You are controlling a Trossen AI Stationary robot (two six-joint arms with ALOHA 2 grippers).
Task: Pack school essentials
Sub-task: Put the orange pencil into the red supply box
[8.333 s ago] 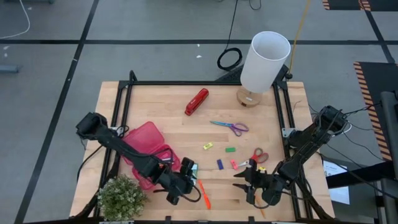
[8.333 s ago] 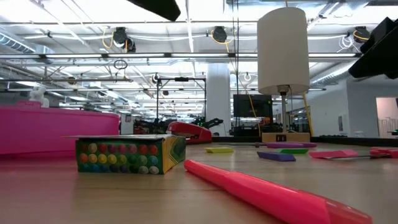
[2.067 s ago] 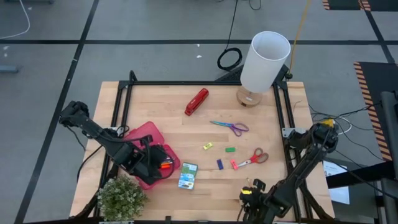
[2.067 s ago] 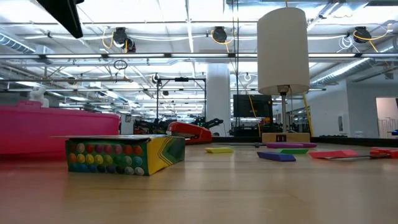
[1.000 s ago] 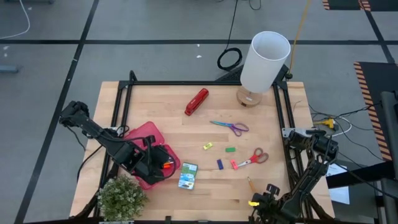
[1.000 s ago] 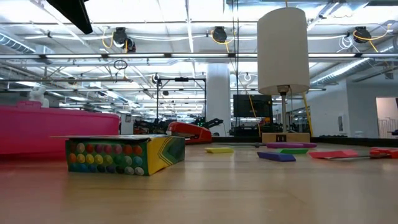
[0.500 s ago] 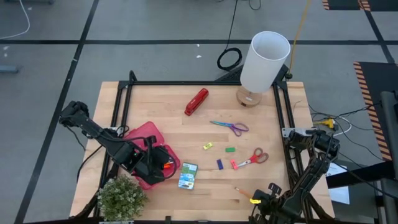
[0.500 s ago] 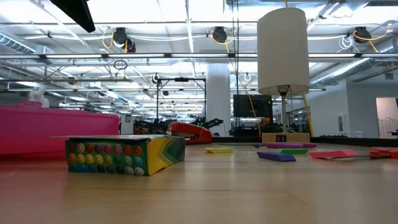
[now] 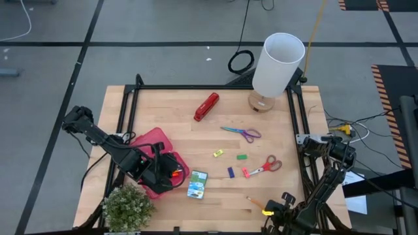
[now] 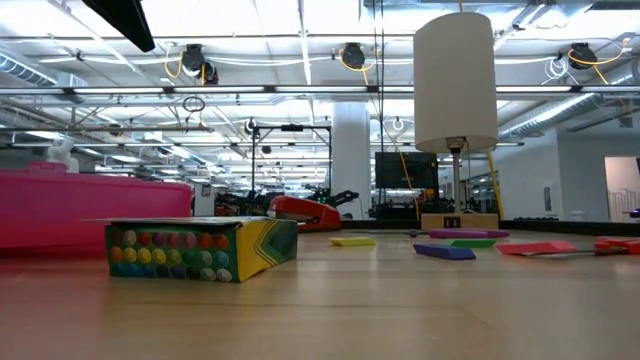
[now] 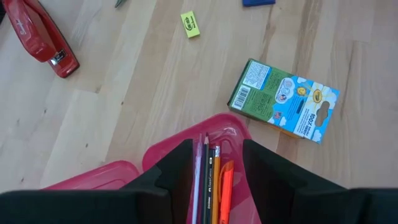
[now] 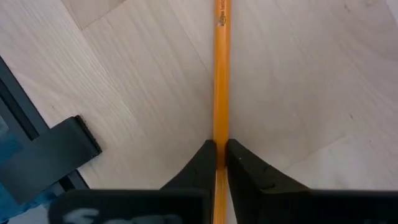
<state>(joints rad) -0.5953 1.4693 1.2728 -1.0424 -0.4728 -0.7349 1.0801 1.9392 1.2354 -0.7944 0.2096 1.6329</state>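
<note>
My right gripper is at the table's near right, shut on an orange pencil that points far-left. My left gripper hovers open over the pink case. In the left wrist view its fingers stand on either side of pencils and an orange pen lying in the case. The crayon box lies flat beside the case. Purple-teal scissors, red-handled scissors and small erasers lie on the wood. My right gripper pinches the orange pencil's shaft between its two fingertips. The pencil runs along the fingers and sticks out ahead of them, toward the table's far left. Whether its free end rests on the wood, I cannot tell.
A red stapler lies toward the far middle and a white lamp stands at the far right. A potted plant sits at the near left corner. Black frame rails run along the table's sides.
My right gripper has turned at the near right edge, and the pencil has swung with it from pointing toward the far edge to pointing far-left. The last half second shows my right gripper still moving slowly.
</note>
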